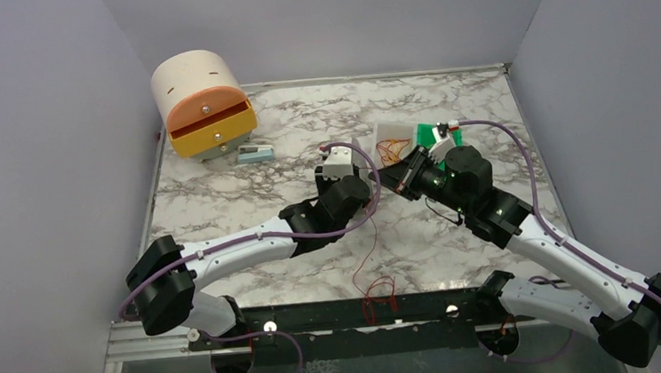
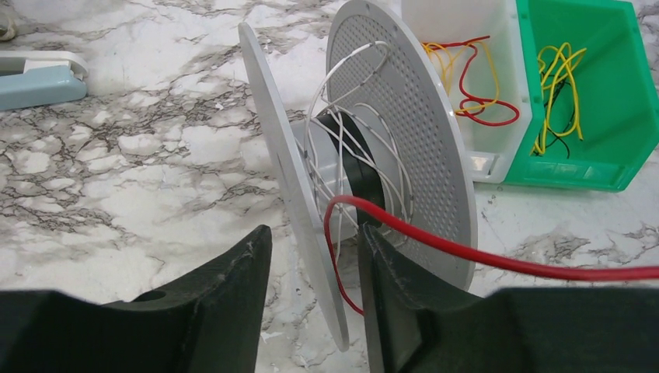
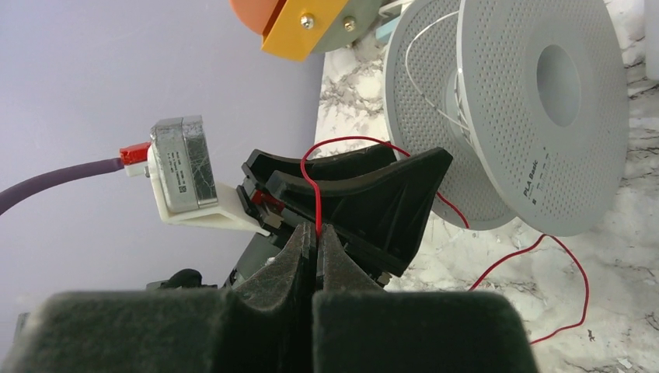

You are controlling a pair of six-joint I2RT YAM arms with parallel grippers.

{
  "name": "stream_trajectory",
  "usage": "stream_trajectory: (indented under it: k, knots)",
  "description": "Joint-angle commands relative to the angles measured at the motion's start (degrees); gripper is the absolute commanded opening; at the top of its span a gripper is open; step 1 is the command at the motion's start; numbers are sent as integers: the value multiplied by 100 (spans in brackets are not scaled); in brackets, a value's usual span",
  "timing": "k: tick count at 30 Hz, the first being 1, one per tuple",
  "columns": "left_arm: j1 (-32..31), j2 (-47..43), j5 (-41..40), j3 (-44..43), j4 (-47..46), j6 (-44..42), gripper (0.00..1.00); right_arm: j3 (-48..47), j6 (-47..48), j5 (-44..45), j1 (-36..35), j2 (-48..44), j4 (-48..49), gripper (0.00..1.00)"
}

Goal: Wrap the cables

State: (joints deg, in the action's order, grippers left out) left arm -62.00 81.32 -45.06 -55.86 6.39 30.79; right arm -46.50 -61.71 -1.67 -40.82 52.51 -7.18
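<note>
A pale grey perforated spool (image 2: 404,132) stands on edge on the marble table, with thin white wire round its hub. My left gripper (image 2: 312,231) is open, its jaws straddling the spool's near flange without pressing on it. A thin red cable (image 2: 497,256) runs from the hub over the left gripper's right finger (image 2: 388,295). In the right wrist view my right gripper (image 3: 317,231) is shut on this cable (image 3: 311,175), just in front of the left gripper (image 3: 365,194) and the spool (image 3: 544,116). The cable's slack (image 1: 373,263) trails toward the table's near edge.
A white bin (image 2: 486,163) holding red and yellow wires and a green bin (image 2: 614,93) holding yellow-green wires stand right behind the spool. A pale blue stapler-like thing (image 2: 39,78) lies at the left. An orange and cream drawer unit (image 1: 205,107) sits at the back left. Grey walls enclose the table.
</note>
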Motion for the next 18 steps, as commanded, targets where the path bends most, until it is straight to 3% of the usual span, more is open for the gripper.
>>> stream_trajectory:
  k: [1, 6, 12, 18]
  knots:
    - [-40, -3, -231, 38, 32, 68, 43, -43, -104, -110, -58, -122, 155, 1]
    - [-49, -6, -228, 78, 33, 68, 29, -19, -113, -84, -75, -150, 138, 1]
    - [-67, -123, -242, 132, 29, 15, 20, 40, -61, 53, -75, -162, 80, 1]
    - [-71, -246, -86, 167, 29, -204, 0, 75, 25, 311, -75, -137, 33, 1]
